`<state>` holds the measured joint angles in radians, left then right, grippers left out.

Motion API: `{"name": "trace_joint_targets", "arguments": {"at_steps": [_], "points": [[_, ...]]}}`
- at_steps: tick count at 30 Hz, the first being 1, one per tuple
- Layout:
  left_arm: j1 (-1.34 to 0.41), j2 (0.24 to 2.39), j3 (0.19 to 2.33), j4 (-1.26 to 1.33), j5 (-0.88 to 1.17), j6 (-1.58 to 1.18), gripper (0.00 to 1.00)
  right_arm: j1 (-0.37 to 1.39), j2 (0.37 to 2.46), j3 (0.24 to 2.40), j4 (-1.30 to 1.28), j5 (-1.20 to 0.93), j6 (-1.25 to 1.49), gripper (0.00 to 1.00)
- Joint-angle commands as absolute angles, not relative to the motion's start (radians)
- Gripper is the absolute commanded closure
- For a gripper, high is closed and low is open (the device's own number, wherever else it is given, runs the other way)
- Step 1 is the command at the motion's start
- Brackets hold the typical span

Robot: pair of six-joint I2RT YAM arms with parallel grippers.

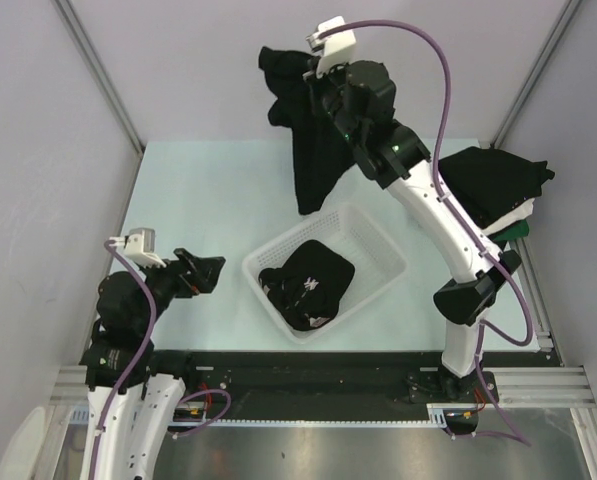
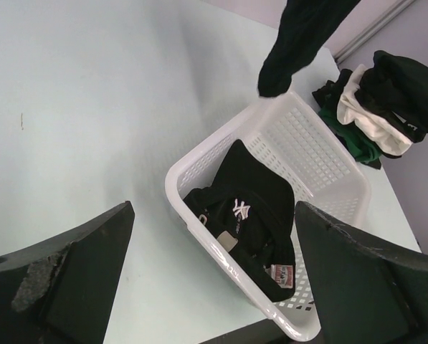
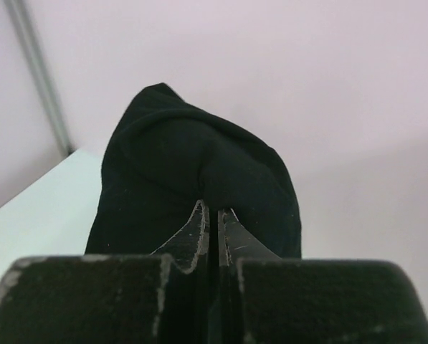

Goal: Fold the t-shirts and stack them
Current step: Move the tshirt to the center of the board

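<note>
My right gripper (image 1: 308, 82) is raised high over the far side of the table and is shut on a black t-shirt (image 1: 310, 150), which hangs down towards the basket. In the right wrist view the jaws (image 3: 214, 212) pinch a bunched fold of that black cloth (image 3: 192, 165). A second black t-shirt (image 1: 313, 285) with a small white chest mark lies crumpled in the white mesh basket (image 1: 380, 228). My left gripper (image 1: 204, 272) stands open and holds nothing, well above the table left of the basket. In its own view its fingers (image 2: 77, 265) frame the basket rim (image 2: 199, 236) and that shirt (image 2: 253, 197).
A stack of folded shirts (image 1: 493, 182), black on top with white and green below, sits at the table's right edge and also shows in the left wrist view as a pile (image 2: 386, 100). Grey walls close in the left, right and far sides.
</note>
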<state>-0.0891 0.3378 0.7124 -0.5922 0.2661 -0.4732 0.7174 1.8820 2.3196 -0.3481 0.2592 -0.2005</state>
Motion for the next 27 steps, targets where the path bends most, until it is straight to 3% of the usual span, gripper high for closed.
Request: {"name": "trace_joint_targets", "arguments": {"at_steps": [1, 5, 6, 7, 12, 17, 22, 27], "points": [[-0.087, 0.313, 0.729, -0.623, 0.27, -0.485, 0.01, 0.605, 1.92, 2.344, -0.152, 0.233, -0.227, 1.0], [-0.089, 0.304, 0.742, -0.655, 0.273, -0.48, 0.01, 0.583, 1.937, 2.217, -0.149, 0.264, -0.203, 1.0], [-0.087, 0.301, 0.742, -0.658, 0.275, -0.486, 0.0, 0.586, 1.934, 2.183, -0.14, 0.282, -0.201, 0.91], [-0.087, 0.293, 0.739, -0.66, 0.278, -0.492, 0.01, 0.592, 1.915, 2.148, -0.137, 0.314, -0.206, 0.64], [-0.087, 0.276, 0.698, -0.632, 0.31, -0.518, 0.01, 0.638, 1.806, 1.811, -0.02, 0.423, -0.276, 0.39], [-0.089, 0.304, 0.623, -0.559, 0.336, -0.555, 0.0, 0.673, 1.675, 1.643, -0.011, 0.485, -0.298, 0.3], [-0.095, 0.406, 0.575, -0.401, 0.408, -0.647, 0.01, 0.675, 1.551, 1.577, -0.116, 0.518, -0.249, 0.3], [-0.187, 0.526, 0.52, -0.264, 0.324, -0.752, 0.02, 0.664, 1.401, 1.505, -0.158, 0.494, -0.222, 0.3]]}}
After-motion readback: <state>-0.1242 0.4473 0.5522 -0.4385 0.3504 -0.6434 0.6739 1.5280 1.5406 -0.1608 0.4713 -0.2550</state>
